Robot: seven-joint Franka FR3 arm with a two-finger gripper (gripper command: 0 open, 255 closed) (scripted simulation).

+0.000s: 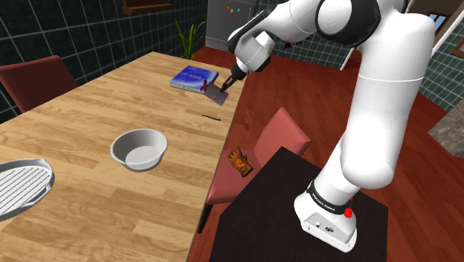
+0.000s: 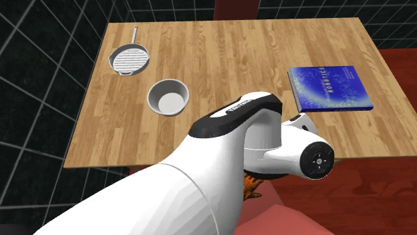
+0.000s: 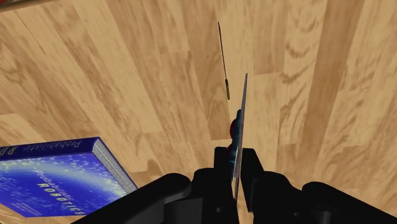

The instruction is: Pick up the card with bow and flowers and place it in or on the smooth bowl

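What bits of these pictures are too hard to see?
- Card: in the wrist view it sits edge-on between the fingers, so its bow and flowers cannot be made out.
- Grill pan: the shoulder view's left edge cuts it off.
- Small orange thing on the red chair: too small in the shoulder view to name.
- Book: cut off by the wrist view's edge.

My pincer (image 1: 226, 85) sits in the upper middle of the frame, over the far right corner of the wooden table (image 1: 89, 112), with a small grey card (image 1: 217, 94) clasped at its tips. Just to its left lies a blue book (image 1: 192, 77). The grey bowl (image 1: 139, 148) stands well apart, left of centre, and a ribbed grill pan (image 1: 22, 186) meets the left edge. My dark stand (image 1: 275, 216) takes the lower right, with a red chair (image 1: 262, 147) beside it.
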